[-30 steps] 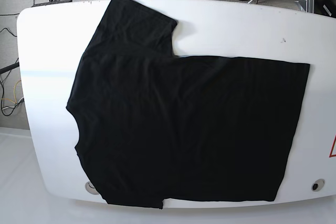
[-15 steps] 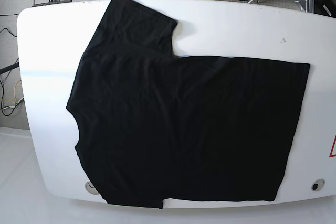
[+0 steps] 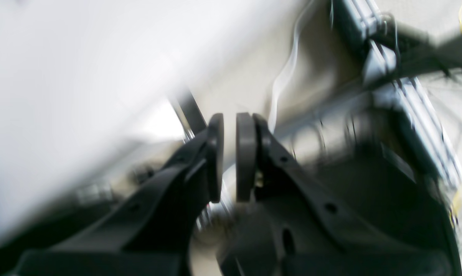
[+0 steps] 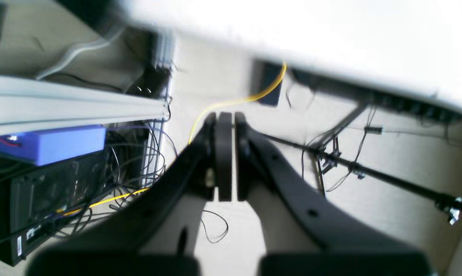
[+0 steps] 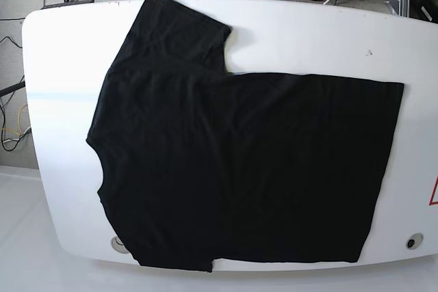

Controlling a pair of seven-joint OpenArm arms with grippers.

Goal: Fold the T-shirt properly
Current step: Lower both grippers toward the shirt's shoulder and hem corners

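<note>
Your T-shirt (image 5: 239,169) lies flat on the white surface (image 5: 61,52), neckline toward the base view's left edge, one sleeve reaching to the far rim and the hem near the right end; its near edge just overhangs the front rim. Your left gripper (image 3: 230,157) has its jaws parted by a narrow gap and grasps nothing; your right gripper (image 4: 227,157) has its jaws clenched on nothing, above a floor strewn with a yellow cable (image 4: 231,103).
</note>
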